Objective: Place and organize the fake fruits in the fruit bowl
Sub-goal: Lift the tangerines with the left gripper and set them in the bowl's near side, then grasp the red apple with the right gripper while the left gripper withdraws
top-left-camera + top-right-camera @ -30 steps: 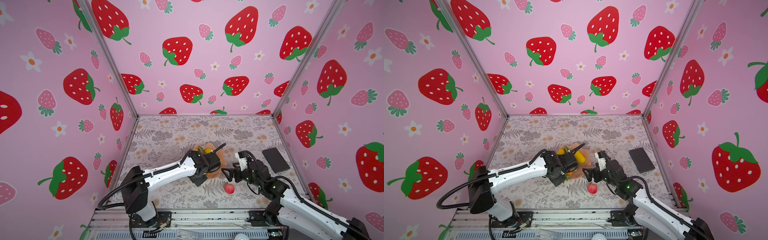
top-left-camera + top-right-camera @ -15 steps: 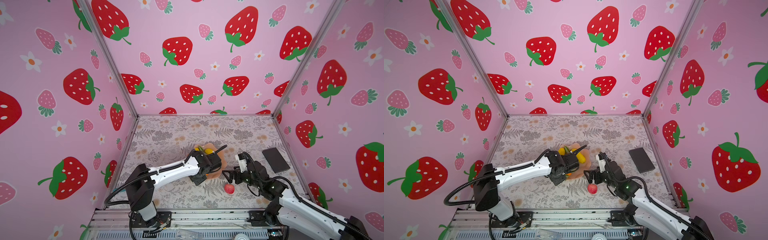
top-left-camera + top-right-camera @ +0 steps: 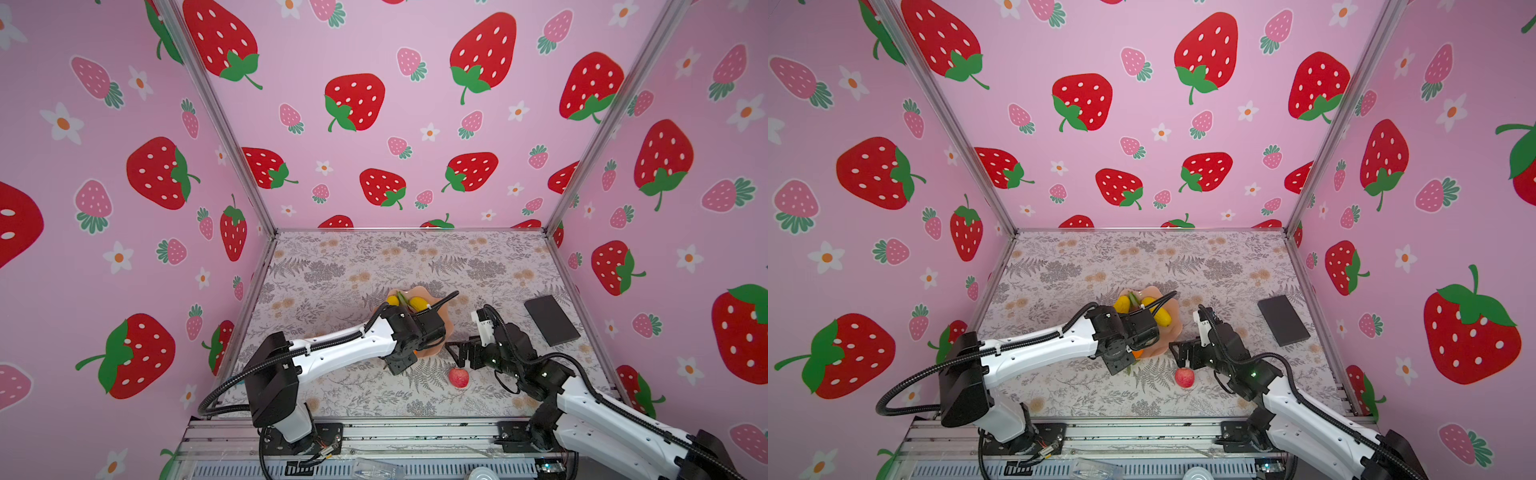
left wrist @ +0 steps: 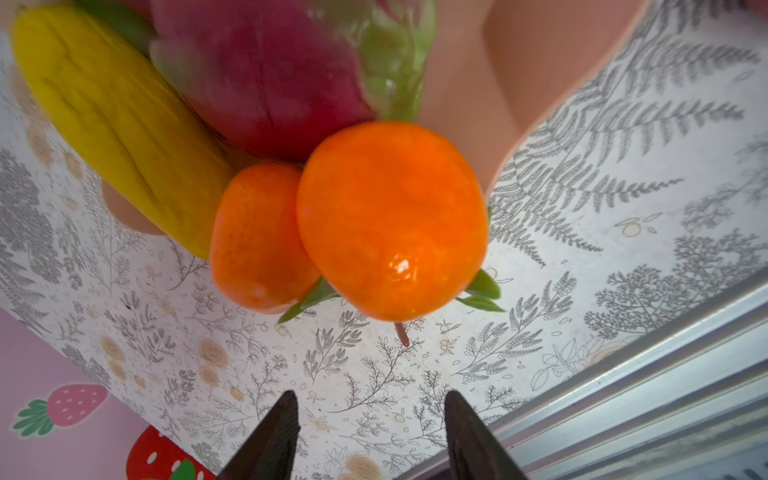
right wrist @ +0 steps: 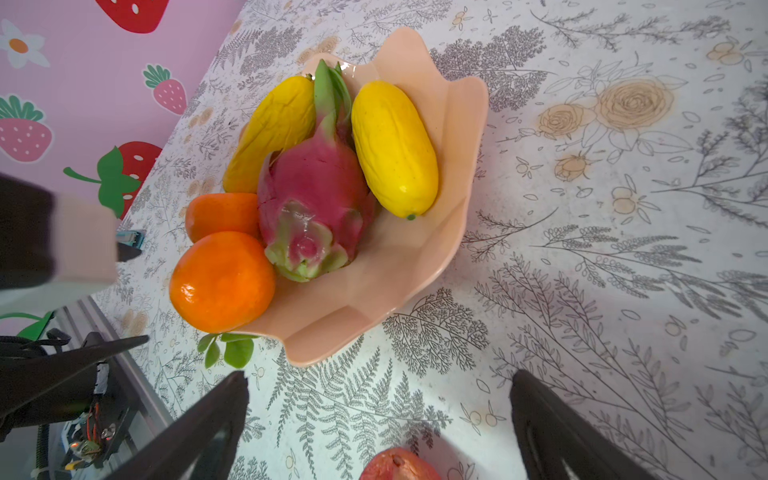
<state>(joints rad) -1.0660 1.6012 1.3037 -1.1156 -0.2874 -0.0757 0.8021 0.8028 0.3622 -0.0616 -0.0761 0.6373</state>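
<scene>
Holds the left pincer (image 4: 372, 415) apart and empty, just short of the joined oranges (image 4: 374, 216). Spreads the right pincer (image 5: 379, 376) wide and empty near the apple (image 3: 458, 377) on the counter (image 3: 353, 266), outside the bowl (image 5: 415, 270). Inside the bowl: oranges at the rim, leaves over the edge, dragon fruit (image 5: 311, 199) in the middle, a yellow fruit (image 5: 392, 149) on each side.

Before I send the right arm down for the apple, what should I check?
1. Right gripper open: ok.
2. Apple loose on the table, in front of its fingers: ok.
3. Left gripper open, empty: ok.
4. Oranges fully inside the fruit bowl: not ok, perched at the rim, leaves overhanging.
5. Bare bowl floor beside the dragon fruit: ok.
6. Left arm clear of bowl: not ok, above it.
</scene>
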